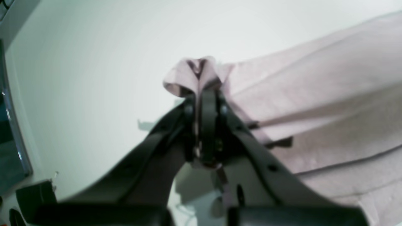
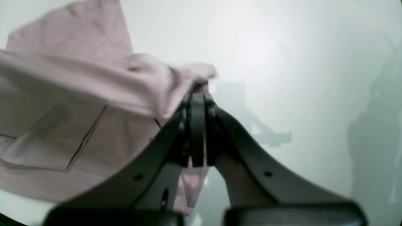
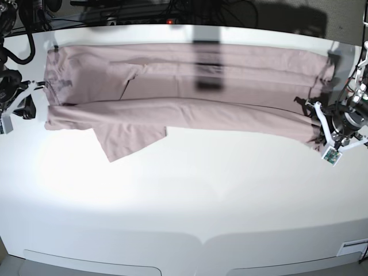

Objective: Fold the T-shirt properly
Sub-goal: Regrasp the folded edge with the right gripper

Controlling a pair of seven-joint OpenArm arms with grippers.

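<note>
The T-shirt (image 3: 184, 86), plain dusty pink, is stretched wide across the far half of the white table (image 3: 184, 195), lengthwise folds running along it and a sleeve flap (image 3: 129, 138) hanging toward me. My left gripper (image 1: 205, 91) is shut on a bunched corner of the T-shirt (image 1: 314, 94); in the base view it (image 3: 318, 122) is at the cloth's right end. My right gripper (image 2: 198, 94) is shut and empty; in the base view it (image 3: 33, 98) is at the cloth's left end. The pinched corner is lifted a little off the table.
Dark cables and equipment (image 3: 144, 11) line the far table edge. A dark shadow band (image 3: 207, 63) crosses the cloth's middle. Bare white tabletop (image 3: 190, 230) runs from the cloth to the curved front edge. A dark object (image 1: 9, 147) is at the left wrist view's left border.
</note>
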